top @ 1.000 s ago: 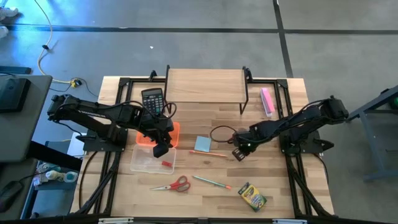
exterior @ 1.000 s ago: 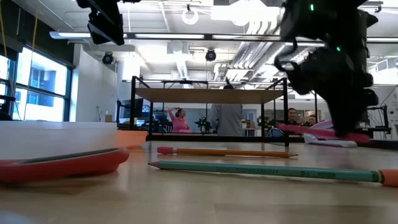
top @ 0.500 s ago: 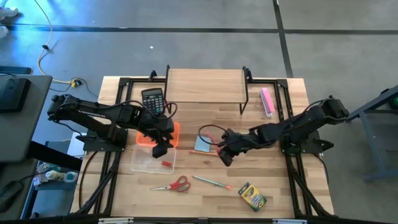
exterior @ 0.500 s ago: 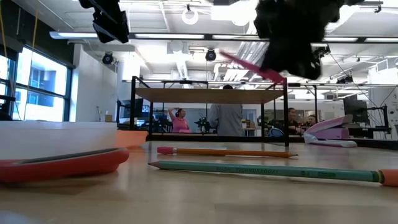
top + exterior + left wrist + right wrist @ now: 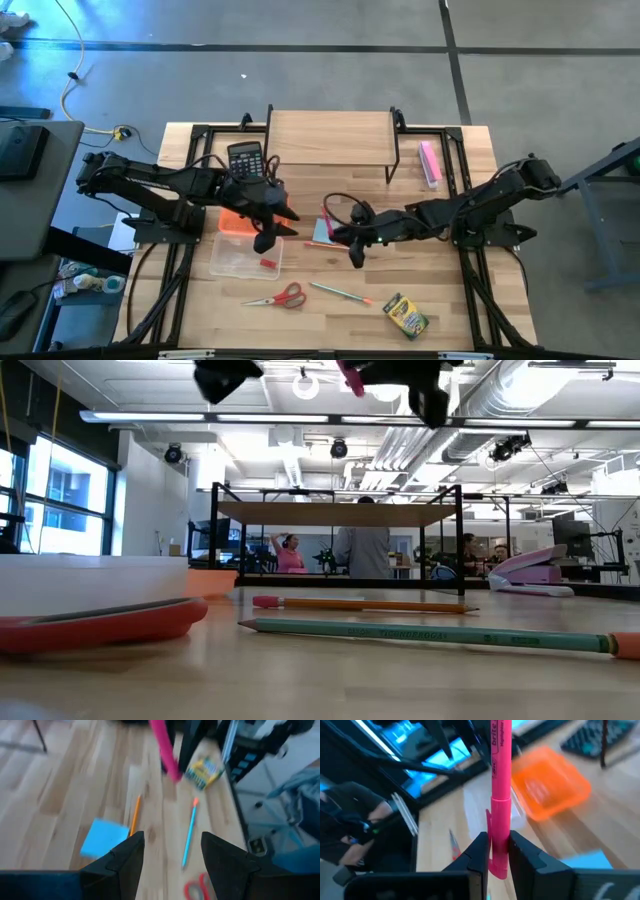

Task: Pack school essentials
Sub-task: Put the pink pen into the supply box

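Observation:
My right gripper hovers over the table's middle, shut on the pink-red pen, just right of the light blue notepad. My left gripper is open and in the air beside the orange lid, facing the pen. The clear box holds the tiny red eraser. Flat on the wood lie the red-handled scissors, green pencil, orange pencil and crayon box. My right gripper pinches the pen between its two fingers at the capped end, over the clip. The fingers come from the table's right side. The pen is lifted clear of the table, and its long barrel sticks out ahead of the fingers toward my left gripper.
A black calculator lies at the far left by the raised wooden shelf. A pale pink block lies at the far right. Bare wood shows along the near edge between the scissors and the crayon box. People stand in the room beyond.
My right gripper has risen from the table with the pen and moved toward the table's left, over the notepad's edge. The pen is now lifted clear. My left gripper has swung up from above the clear box and turned to face the right.

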